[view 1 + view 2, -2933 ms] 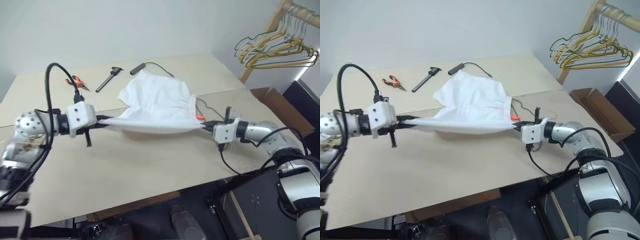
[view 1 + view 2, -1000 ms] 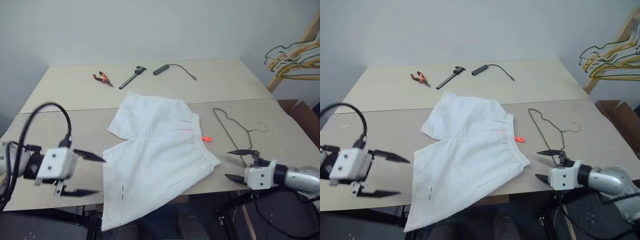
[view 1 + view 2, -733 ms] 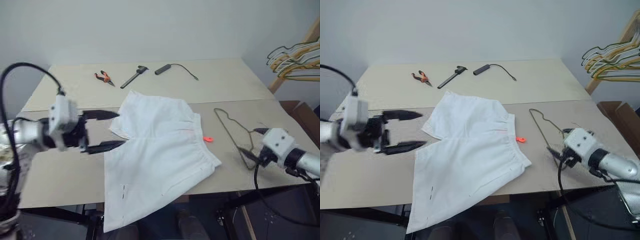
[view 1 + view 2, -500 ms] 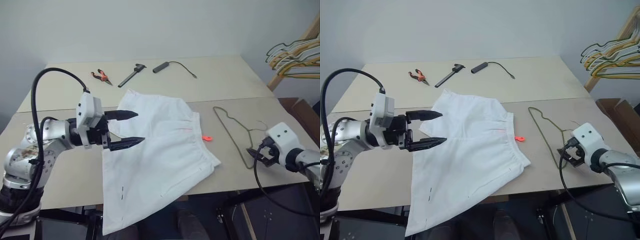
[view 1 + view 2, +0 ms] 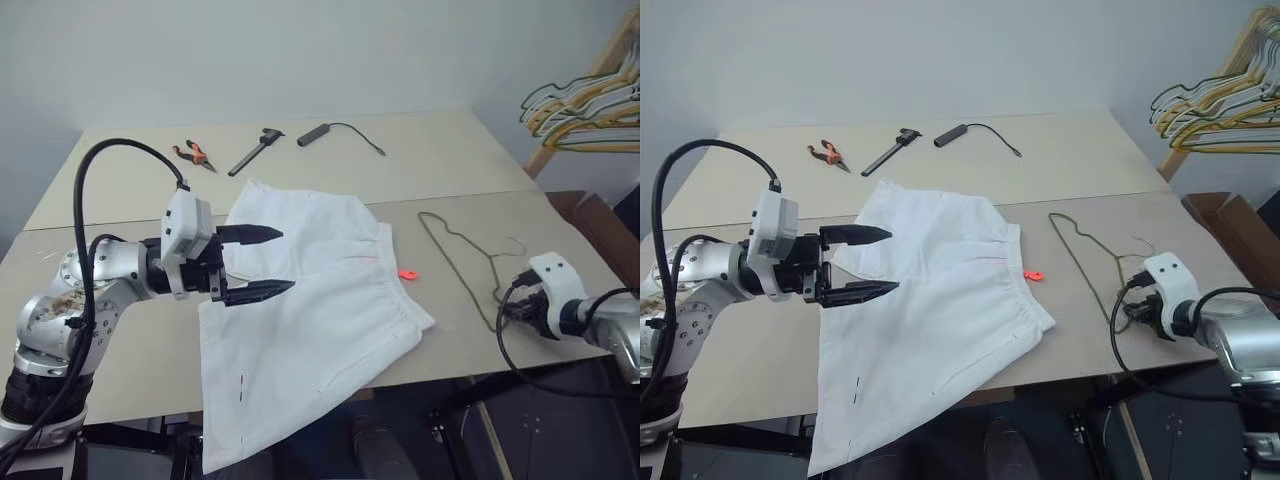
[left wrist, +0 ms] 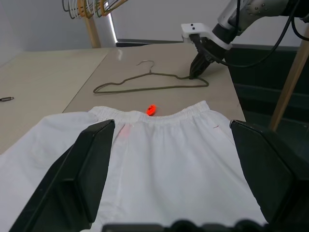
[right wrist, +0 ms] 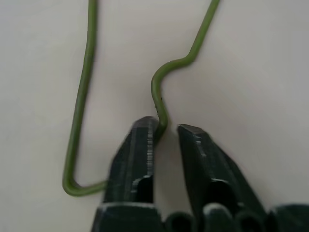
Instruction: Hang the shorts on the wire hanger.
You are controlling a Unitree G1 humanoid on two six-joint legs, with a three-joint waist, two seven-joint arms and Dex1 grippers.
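right end effector (image 7: 164,140) closing on wire hanger (image 7: 82,111) corner

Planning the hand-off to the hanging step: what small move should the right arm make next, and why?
Probably lift the wire hanger slightly off the table: the right gripper is closing on its wire near one end, while the shorts lie flat beside it.

The left arm reaches in from nine o'clock, forearm level, wrist turned so the left gripper (image 5: 262,263) points toward three o'clock with its two black fingers (image 5: 250,234) spread wide, one above the other. The right arm comes in from four o'clock, its right gripper (image 7: 165,133) angled downward, fingers drawn nearly together.
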